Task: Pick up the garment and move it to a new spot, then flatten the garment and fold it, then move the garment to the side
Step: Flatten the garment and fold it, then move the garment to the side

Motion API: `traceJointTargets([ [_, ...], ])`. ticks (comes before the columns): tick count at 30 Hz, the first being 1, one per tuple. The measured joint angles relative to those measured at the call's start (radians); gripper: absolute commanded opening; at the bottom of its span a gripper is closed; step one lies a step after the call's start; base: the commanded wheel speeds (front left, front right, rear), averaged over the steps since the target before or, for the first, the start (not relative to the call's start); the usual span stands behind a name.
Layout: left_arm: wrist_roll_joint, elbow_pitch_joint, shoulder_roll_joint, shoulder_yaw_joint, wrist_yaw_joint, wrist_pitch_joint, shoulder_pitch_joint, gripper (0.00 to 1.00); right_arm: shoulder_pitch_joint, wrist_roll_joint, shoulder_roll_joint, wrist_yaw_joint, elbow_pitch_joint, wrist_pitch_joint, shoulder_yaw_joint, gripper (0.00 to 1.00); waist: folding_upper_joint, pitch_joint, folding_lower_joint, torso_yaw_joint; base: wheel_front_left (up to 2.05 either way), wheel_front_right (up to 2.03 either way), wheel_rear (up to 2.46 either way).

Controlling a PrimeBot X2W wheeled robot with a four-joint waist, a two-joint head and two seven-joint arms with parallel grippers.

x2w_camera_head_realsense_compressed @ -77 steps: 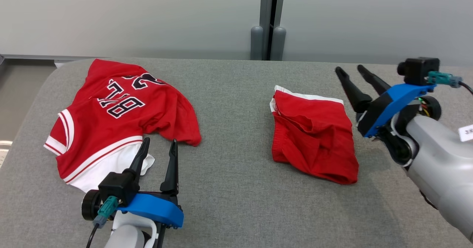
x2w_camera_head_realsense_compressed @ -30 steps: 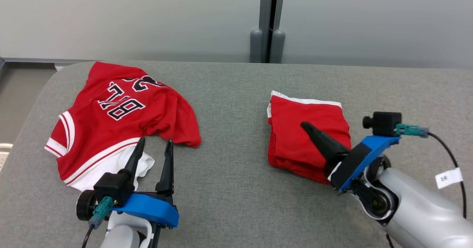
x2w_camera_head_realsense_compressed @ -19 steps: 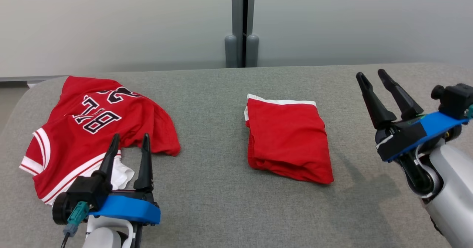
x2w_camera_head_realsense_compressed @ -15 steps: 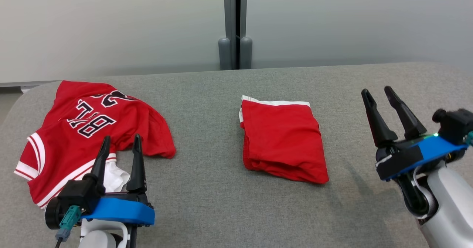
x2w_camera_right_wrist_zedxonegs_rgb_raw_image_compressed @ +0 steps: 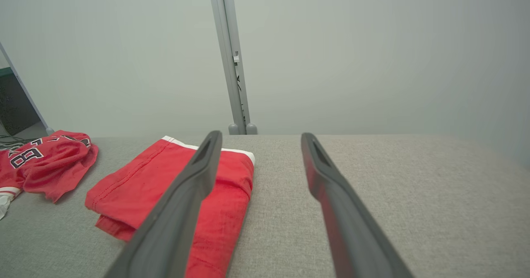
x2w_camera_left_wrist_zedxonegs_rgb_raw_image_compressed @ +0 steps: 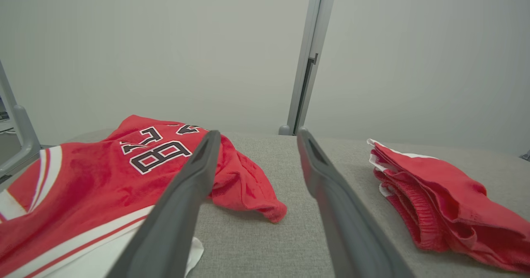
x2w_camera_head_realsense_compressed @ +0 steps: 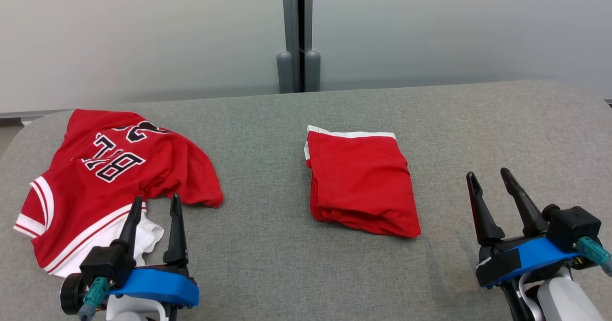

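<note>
The red shorts (x2w_camera_head_realsense_compressed: 361,182) lie folded into a compact stack near the middle of the grey table (x2w_camera_head_realsense_compressed: 267,273), with the white-trimmed edge toward 12 o'clock and the bulkier folded layers toward 5 o'clock. Nothing touches them, so the folding looks finished and the stack is left to rest under its own weight. The right claw (x2w_camera_head_realsense_compressed: 487,172) hovers at about 4 o'clock from the shorts and well apart from them. Its two dark fingers are spread wide, hold nothing and point toward 12 o'clock, a parked pose that keeps it off the cloth. The left claw (x2w_camera_head_realsense_compressed: 156,198) sits at about 8 o'clock from the shorts, equally wide and empty, its tips just over the white hem of a red jersey (x2w_camera_head_realsense_compressed: 114,168). That jersey lies rumpled and unfolded at the table's 9 o'clock end. The shorts seem set centrally to give room for folding; whether this counts as the side spot is unclear.
</note>
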Motion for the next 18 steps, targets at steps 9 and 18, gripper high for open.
traceJointTargets([
  [9,0.020,0.037,-0.010,-0.007,-0.007,0.000,-0.030,1.00,-0.003,-0.029,0.011,0.000,0.003,0.000,-0.022,1.00,0.0000,0.003,0.0000,0.008,0.00,0.00,0.00],
  [18,0.026,0.050,-0.017,-0.016,-0.011,0.000,-0.072,1.00,-0.163,0.115,0.021,0.000,0.197,0.053,0.065,1.00,0.0001,0.047,0.0002,0.014,0.00,0.00,0.00],
])
